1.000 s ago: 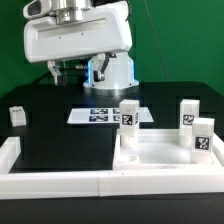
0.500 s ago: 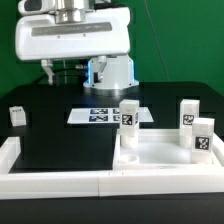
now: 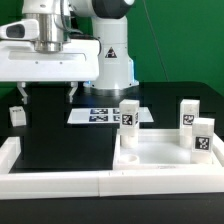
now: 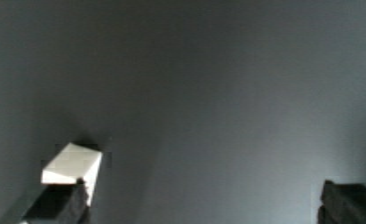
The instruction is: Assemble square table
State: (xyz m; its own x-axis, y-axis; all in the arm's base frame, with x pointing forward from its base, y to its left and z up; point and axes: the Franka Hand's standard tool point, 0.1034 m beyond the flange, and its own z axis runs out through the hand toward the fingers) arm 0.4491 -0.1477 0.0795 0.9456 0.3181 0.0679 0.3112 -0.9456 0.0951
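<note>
Two-finger white gripper (image 3: 45, 91) hanging wide open, holding nothing, above small white blocky tagged leg (image 3: 17, 115) on black table (image 3: 60, 140) at exterior view's left. White plastic square tray-like top (image 3: 160, 152) at right, carrying three upright tagged legs (image 3: 128, 119). Marker board (image 3: 103, 115) behind.

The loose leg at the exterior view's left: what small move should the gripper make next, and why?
Probably lower onto the leg. The gripper hangs open above and a little to the exterior view's right of it, holding nothing, and the wrist view shows the leg beside one finger, so a slight shift sideways is needed first.
</note>
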